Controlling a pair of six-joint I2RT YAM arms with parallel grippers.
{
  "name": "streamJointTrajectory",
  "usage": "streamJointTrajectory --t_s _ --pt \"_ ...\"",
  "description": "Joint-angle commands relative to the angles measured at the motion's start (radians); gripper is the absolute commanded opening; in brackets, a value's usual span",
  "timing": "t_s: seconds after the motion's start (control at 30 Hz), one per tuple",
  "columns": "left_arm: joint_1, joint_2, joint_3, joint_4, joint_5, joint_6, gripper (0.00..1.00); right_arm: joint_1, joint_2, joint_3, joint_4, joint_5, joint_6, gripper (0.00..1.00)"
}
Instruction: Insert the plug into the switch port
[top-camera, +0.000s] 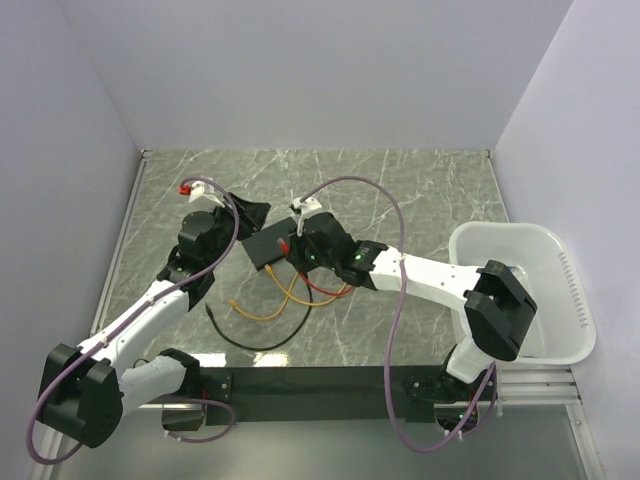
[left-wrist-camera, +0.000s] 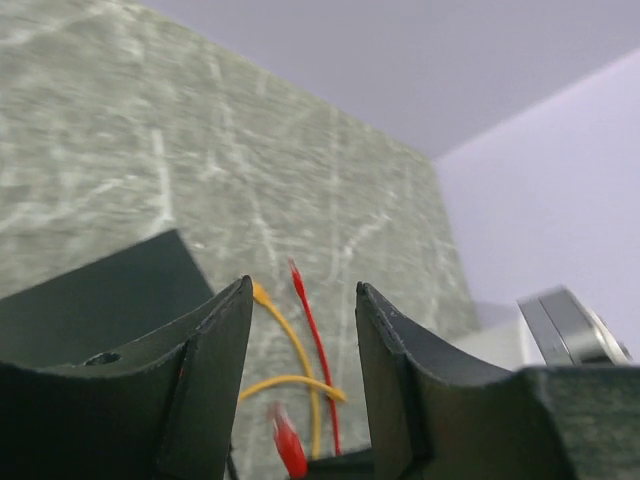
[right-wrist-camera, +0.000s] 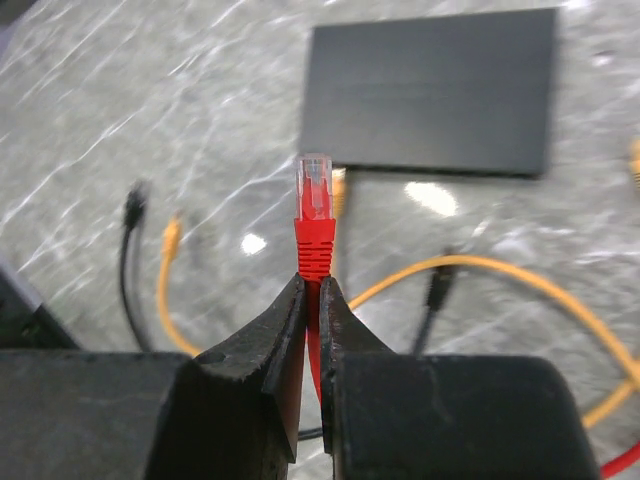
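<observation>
Nearest the arm bases, a black cable and orange cables lie loose on the marble-patterned table. Just past them the right gripper pinches a red cable right behind its plug, whose clear tip points at the switch, which lies flat mid-table. At the switch's far left corner the left gripper hovers, jaws apart around nothing.
</observation>
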Motion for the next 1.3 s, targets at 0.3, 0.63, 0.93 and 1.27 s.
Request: streamJointTrajectory --t_s 0.3,0.63,0.93,1.27 --pt "0.077 0.128 -0.050 0.307 0.408 -0.221 0.44 -0.031 -0.072 0.074 0.031 0.043 -0.048 0.00" --pt "0.077 0.140 -0.060 0.332 0.454 -0.239 0.48 -0.031 -0.034 0.142 0.015 0.067 -0.063 0.00" --pt "0.077 0.143 -0.074 0.351 0.461 -0.254 0.37 -0.031 -0.014 0.165 0.016 0.063 -0.063 0.00" --pt "0.077 0.157 -0.080 0.367 0.464 -0.251 0.01 -0.033 -0.019 0.163 0.007 0.090 -0.072 0.00"
